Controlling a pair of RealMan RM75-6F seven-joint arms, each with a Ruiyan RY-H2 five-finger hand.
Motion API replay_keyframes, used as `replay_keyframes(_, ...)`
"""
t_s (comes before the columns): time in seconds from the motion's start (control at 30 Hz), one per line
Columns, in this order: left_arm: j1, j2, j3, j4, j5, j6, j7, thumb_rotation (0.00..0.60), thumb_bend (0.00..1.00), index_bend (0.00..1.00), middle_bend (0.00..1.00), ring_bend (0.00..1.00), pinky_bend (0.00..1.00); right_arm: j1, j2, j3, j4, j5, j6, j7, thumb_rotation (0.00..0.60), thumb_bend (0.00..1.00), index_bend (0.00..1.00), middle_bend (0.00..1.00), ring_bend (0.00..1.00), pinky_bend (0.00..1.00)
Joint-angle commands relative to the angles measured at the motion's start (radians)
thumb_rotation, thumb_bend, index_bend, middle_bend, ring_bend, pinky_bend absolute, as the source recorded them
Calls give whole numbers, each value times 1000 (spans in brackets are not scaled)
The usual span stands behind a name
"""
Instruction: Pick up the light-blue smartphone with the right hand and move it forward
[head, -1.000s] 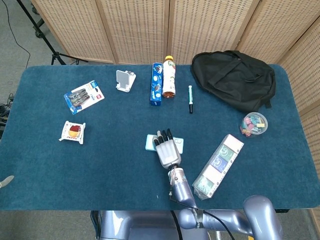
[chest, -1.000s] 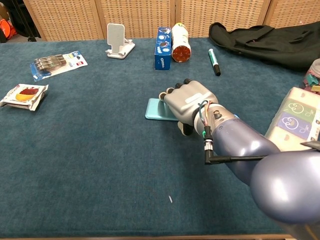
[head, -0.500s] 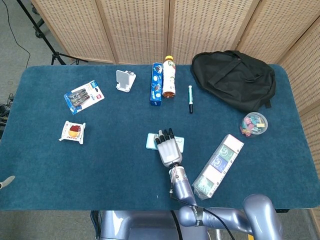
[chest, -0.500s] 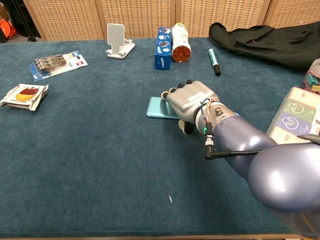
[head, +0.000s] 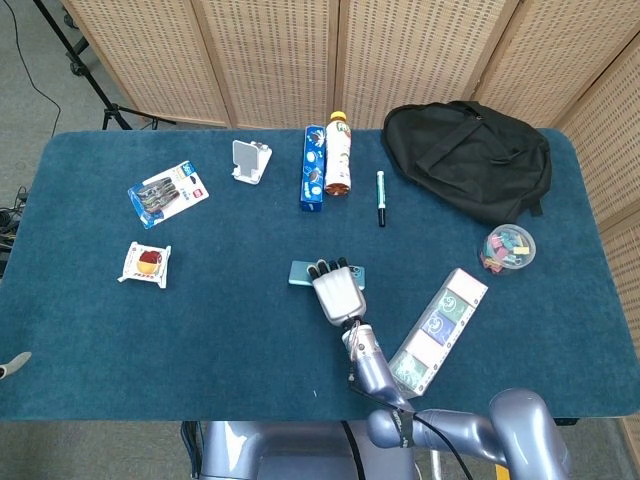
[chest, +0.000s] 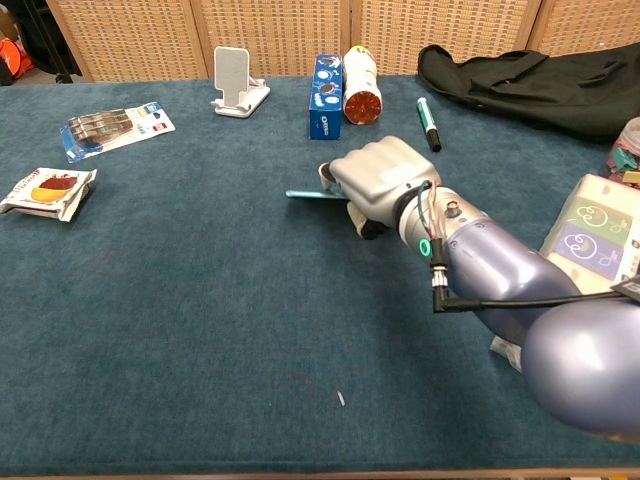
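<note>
The right hand (chest: 378, 181) grips the light-blue smartphone (chest: 312, 193), fingers curled over its top face and the thumb tucked underneath. In the chest view the phone appears almost edge-on, a thin pale-turquoise slab tilted up from the blue tabletop (chest: 180, 330), its left end sticking out beyond the fingers. In the head view the same smartphone (head: 303, 273) shows as a small rounded rectangle of pale blue, mostly covered by the right hand (head: 337, 291), with one end showing to the left of the fingertips and a sliver to their right. It sits near the middle of the tabletop (head: 200, 320), slightly toward the robot's side.

Along the far side lie a white phone stand (head: 249, 160), a blue cookie box (head: 313, 167) touching an orange-capped bottle (head: 338, 152) on its side, a green marker (head: 381, 197), and a black backpack (head: 467, 158). To the right are a clear tub of coloured clips (head: 507, 248) and a long box with round faces on it (head: 437, 332). At left are a blister pack of utensils (head: 167, 193) and a small snack packet (head: 146, 264). Only a tip of the left hand appears, at the left edge of the head view.
</note>
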Motion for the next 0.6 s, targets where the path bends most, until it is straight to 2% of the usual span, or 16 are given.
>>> replay_keyframes(0.03,-1,0,0,-1,-2,-2,1,600,0,0,0,0,0,16,1,24,28,-12,-14,16,600,856,437,441,350,294)
replay_keyframes(0.37,-1,3,-5,0,-15,-7,-3,600,0,0,0,0,0,90,-10,125,181,9,-69,49,600,866,442,436,361,295)
replay_keyframes(0.47,-3,4,-10,1,-25,-10,-7,600,0,0,0,0,0,99,-6,141,241,40,-86,24,600,778,441,340,303,295)
replay_keyframes(0.5,-4,4,-11,1,-29,-12,-7,600,0,0,0,0,0,102,-1,143,247,51,-92,12,600,727,434,290,255,292)
replay_keyframes(0.6,-7,4,-12,1,-35,-22,-6,600,0,0,0,0,0,96,20,145,240,56,-88,9,600,640,411,222,179,274)
